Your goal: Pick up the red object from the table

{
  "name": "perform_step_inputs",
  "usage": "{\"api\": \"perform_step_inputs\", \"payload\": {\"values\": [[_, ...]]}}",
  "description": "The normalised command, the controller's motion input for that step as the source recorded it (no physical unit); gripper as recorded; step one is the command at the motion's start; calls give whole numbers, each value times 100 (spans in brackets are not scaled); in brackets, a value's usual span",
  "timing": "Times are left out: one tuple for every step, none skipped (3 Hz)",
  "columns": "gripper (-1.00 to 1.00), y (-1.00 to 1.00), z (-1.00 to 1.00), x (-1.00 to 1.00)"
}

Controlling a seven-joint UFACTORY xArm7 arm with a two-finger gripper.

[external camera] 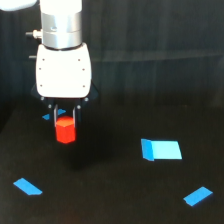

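The gripper (65, 116) hangs at about ten o'clock in the exterior view. It points straight down, so its two thin fingers (75, 114) can pinch from both sides. The red block (65, 130) sits between them, clenched at its top. Most of the block sticks out below the fingers. That is because only the top of it fits in the grip.

The block looks to be up off the table (110, 200). A dim shadow lies under it, a bit lower down, so I think it is in the air. If so, the pick-up is nearly done.

Four flat blue pieces lie on the table. One (161, 149) is at about three o'clock, one (197, 196) at about four, and one (27, 186) at about eight. These three lie well apart from the block, so they are not in the way. A tiny bit of the fourth shows just beside the fingers.

The grip is small, so the block could slip.
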Motion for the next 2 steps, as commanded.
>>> {"api": "perform_step_inputs", "payload": {"values": [[-92, 19, 0, 2], [-95, 8, -7, -3]]}}
